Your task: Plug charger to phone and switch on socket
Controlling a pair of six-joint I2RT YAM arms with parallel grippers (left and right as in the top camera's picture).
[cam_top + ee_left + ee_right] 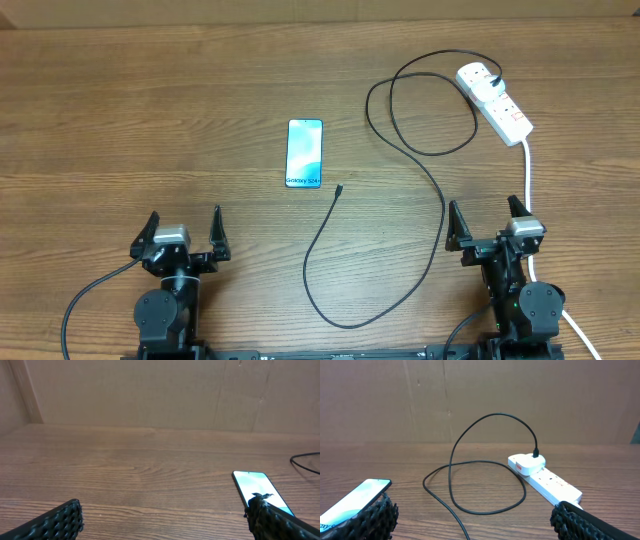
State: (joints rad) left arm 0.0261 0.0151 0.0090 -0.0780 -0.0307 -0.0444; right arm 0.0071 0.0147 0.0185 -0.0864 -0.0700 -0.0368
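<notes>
2 arms are sitting at the near edge of the bench point(150, 100), the left gripper point(185, 213) and the right gripper point(483, 203) both standing spread wide and holding nothing. The phone point(305, 153) is lying flat, screen up, ahead of and between them, somewhat nearer the left gripper. Its long axis is running straight away from the robot, with the "Galaxy" edge facing the arms. The charger point(443, 215) is trailing in a long loop across the bench. Its free plug point(339, 189) is resting just beside the phone's near right corner, apart from it and roughly midway between the 2 grippers. The plug is pointing away from the robot and slightly right, so it is probably going to need turning before it can meet the phone's near edge. The socket point(495, 100) is lying well ahead of the right gripper, its long axis slanting from far left to near right, with the charger's other end plugged in at its far end.
</notes>
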